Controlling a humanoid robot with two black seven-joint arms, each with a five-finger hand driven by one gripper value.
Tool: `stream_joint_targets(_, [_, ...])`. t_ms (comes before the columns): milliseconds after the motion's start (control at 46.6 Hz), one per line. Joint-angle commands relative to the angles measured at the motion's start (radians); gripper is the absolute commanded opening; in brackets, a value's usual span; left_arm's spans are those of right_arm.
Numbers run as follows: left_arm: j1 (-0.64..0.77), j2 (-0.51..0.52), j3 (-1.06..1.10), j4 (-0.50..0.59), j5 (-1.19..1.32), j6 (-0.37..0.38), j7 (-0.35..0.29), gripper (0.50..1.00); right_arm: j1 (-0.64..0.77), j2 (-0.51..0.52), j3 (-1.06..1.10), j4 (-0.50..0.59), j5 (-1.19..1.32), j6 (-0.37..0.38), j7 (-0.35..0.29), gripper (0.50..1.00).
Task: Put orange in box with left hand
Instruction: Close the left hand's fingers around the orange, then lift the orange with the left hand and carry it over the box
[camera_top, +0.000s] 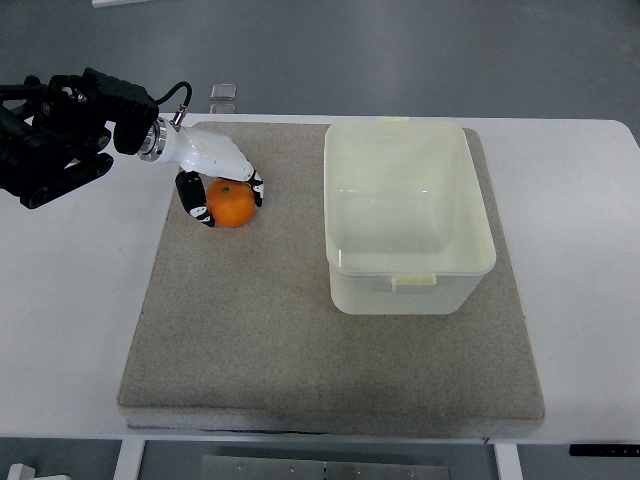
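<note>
Hand (215, 170) around orange (231, 205), box (408, 290) beside

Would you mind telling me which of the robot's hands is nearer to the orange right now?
Left. The left hand is right at the orange on the mat, its fingers curled around it from either side. The right hand is not in view.

The left robot hand (222, 180) is reaching in from the left edge and curling its fingers (196, 205) around an orange (232, 205), which is sitting on the far left part of a grey mat (300, 350). To the right, well apart from the orange, an open pale box (408, 215) is standing on the mat. The mat is lying on a white bench (70, 330).
</note>
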Motion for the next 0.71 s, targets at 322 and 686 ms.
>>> stream_joint_targets(322, [-0.046,0.002,-0.004,0.000,-0.013,0.000,0.000,0.500,0.000,0.000,0.001,0.000,-0.001,0.000,0.000,0.944])
stream_joint_targets(686, [-0.109,0.002,-0.007,0.001,-0.030,0.000,0.000,0.500,0.000,0.000,0.000,0.000,-0.001,0.000,0.000,0.944])
